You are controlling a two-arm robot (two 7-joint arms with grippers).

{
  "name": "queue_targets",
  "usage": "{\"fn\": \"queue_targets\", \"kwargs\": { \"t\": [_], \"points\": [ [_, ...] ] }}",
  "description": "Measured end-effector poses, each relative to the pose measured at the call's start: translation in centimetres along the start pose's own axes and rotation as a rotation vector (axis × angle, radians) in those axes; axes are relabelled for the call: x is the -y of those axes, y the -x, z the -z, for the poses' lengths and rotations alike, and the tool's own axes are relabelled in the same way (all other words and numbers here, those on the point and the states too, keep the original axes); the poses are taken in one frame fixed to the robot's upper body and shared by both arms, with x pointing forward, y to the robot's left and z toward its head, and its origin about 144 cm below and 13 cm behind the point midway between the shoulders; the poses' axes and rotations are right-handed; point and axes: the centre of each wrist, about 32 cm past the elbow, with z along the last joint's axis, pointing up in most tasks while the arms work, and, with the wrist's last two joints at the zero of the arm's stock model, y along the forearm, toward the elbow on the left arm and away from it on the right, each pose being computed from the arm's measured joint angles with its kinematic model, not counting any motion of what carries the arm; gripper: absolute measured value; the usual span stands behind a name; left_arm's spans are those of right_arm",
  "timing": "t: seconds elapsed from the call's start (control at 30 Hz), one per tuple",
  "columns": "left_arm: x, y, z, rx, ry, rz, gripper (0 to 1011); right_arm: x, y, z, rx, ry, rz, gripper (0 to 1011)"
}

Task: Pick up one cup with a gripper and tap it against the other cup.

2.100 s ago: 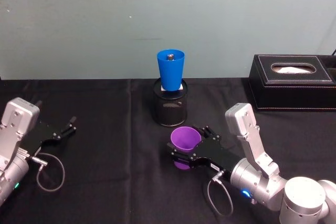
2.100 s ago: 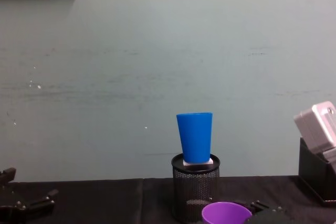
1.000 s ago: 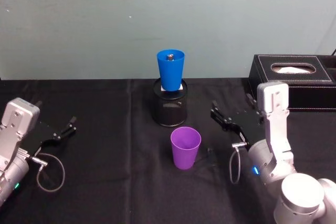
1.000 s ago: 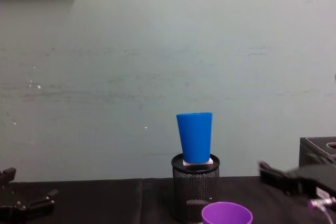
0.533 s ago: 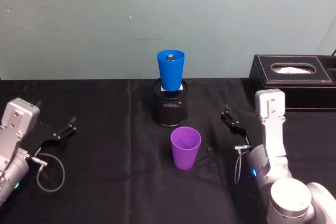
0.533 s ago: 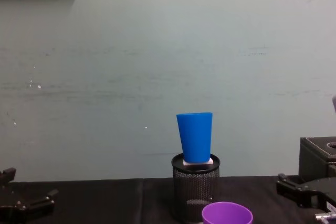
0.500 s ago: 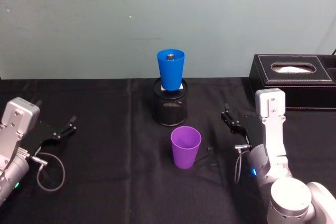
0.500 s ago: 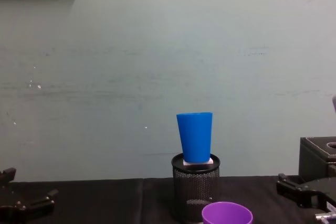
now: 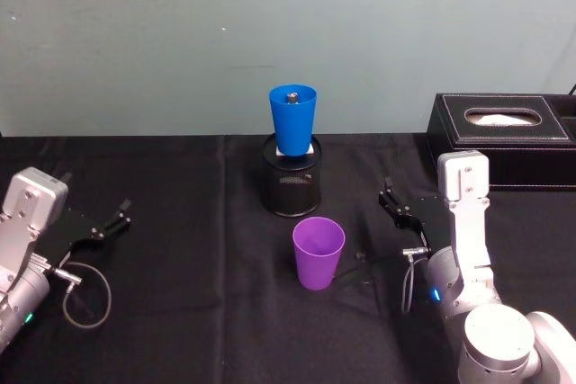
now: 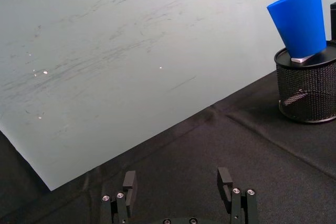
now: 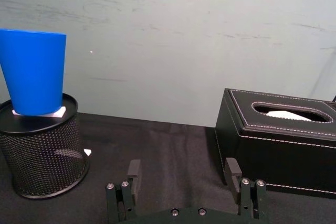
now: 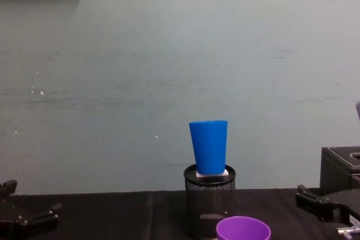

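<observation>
Nearest the robot, on the right, the right gripper [image 9: 393, 205] now sits well clear of the purple cup [image 9: 318, 252], its flat black jaws spread apart and holding nothing; two seconds ago it was open around that cup, a second ago it had swung off to the right, and over the last half second it has barely shifted. That reads as a retreat, so either the tap is finished and the cup set back down, or the grasp has been abandoned and must be taken again. The purple cup stands upright at the table's middle on the black cloth [image 9: 180, 222], a smooth tapered plastic tumbler, wider at the rim, unmoved since the retreat. On the near left, the left gripper [image 9: 108, 223] rests parked with its jaws apart, empty. Just beyond the purple cup, the black wire-mesh pen holder [image 9: 292, 186] carries the blue cup [image 9: 292, 120], glossy and tapered, standing on a small white block on the upturned holder's closed top. Far right lies a black stitched tissue box [image 9: 502, 138] against the pale green wall [image 9: 135, 42].
</observation>
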Motion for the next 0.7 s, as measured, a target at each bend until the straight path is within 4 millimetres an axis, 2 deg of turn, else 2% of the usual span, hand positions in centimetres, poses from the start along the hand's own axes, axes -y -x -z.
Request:
{"fn": "queue_targets", "kwargs": {
  "t": [0.7],
  "points": [
    [0.0,0.0,0.0,0.0,0.0,0.0,1000,0.0,-0.02,-0.05,-0.001,0.001,-0.001,1003]
  ]
}}
